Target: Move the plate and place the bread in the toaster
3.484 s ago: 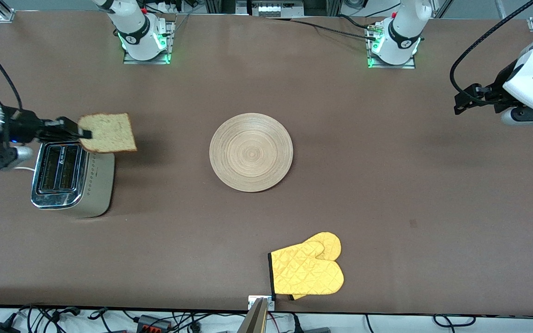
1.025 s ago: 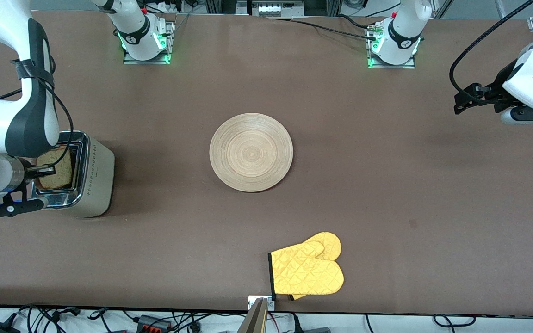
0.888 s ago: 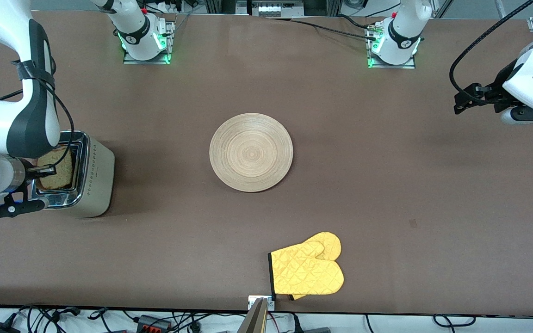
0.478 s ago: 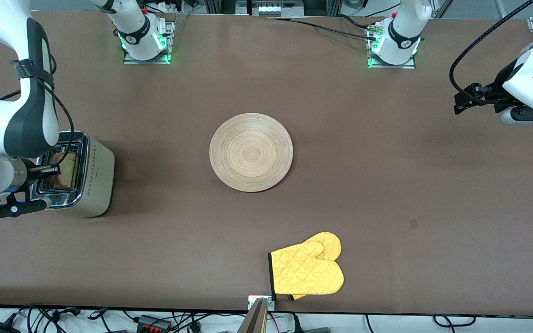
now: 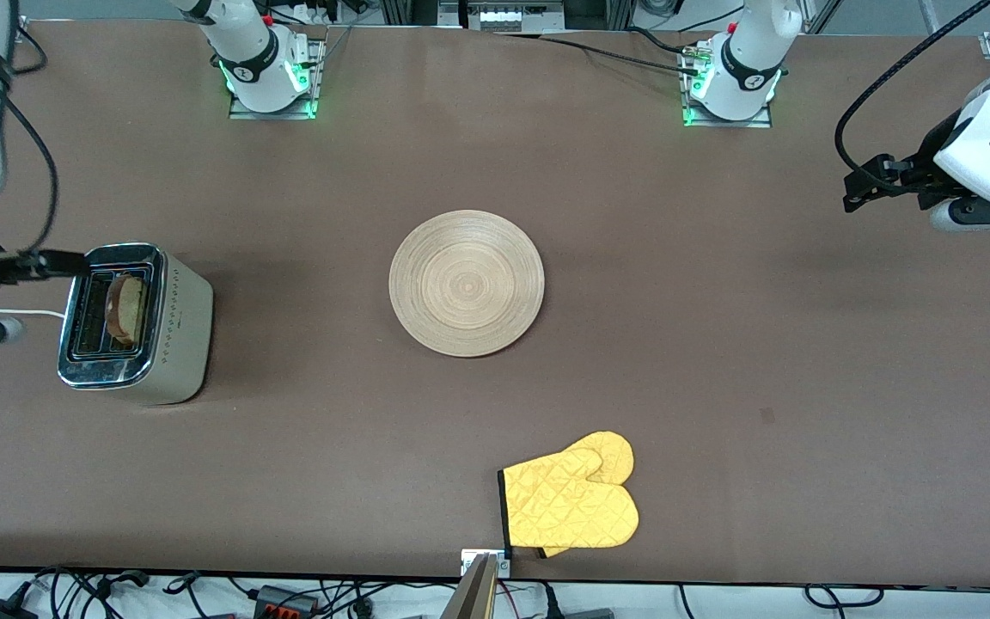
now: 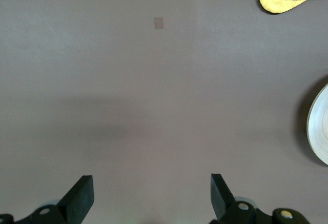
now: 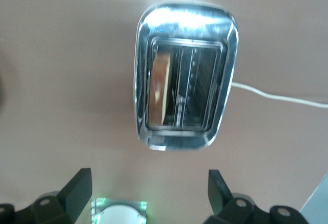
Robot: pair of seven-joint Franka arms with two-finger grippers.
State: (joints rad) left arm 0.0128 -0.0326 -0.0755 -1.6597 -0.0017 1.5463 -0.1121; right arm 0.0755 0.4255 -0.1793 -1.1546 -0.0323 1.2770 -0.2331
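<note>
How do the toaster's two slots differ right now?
In the toaster, the slot toward the plate holds the bread standing on edge; the other slot is empty, showing only wire guides. Both are parallel, similar in size and set in the chrome top.

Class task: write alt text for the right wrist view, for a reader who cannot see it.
A chrome-topped toaster on a brown table holds a slice of bread upright in one slot. The right end effector hangs open and empty above it; a white cord trails away.

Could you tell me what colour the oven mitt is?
The oven mitt is bright yellow; front view.
</note>
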